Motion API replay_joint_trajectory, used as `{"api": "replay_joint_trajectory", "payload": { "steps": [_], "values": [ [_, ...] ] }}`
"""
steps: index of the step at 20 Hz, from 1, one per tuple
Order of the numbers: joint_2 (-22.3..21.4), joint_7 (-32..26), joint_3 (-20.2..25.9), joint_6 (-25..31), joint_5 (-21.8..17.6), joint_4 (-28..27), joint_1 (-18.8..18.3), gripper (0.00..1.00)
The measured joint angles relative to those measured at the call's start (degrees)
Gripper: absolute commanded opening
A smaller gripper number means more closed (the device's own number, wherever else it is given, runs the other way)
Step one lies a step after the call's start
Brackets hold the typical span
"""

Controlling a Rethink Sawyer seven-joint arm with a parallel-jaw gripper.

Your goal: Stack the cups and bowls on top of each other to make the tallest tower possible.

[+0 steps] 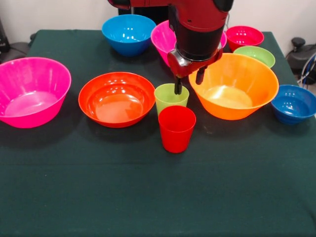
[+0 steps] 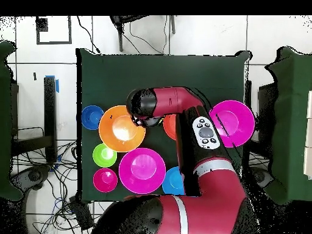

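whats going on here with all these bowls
A red and black robot arm has its tool lowered at the lime green plastic cup, one finger reaching inside its rim. The red plastic cup stands just in front. The big orange plastic bowl and the other bowls sit apart on the dark green table; nothing is stacked yet.

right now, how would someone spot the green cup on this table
Find the big orange bowl and the red-orange bowl. Between them stand two tumblers: the lime green cup is the rear one, directly under the gripper, behind the red cup.
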Motion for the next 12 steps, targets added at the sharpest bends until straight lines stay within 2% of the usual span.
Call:
{"api": "replay_joint_trajectory", "payload": {
  "steps": [12],
  "values": [
    [-0.3,0.0,0.0,0.0,1.8,-1.5,0.4,1.00]
  ]
}}
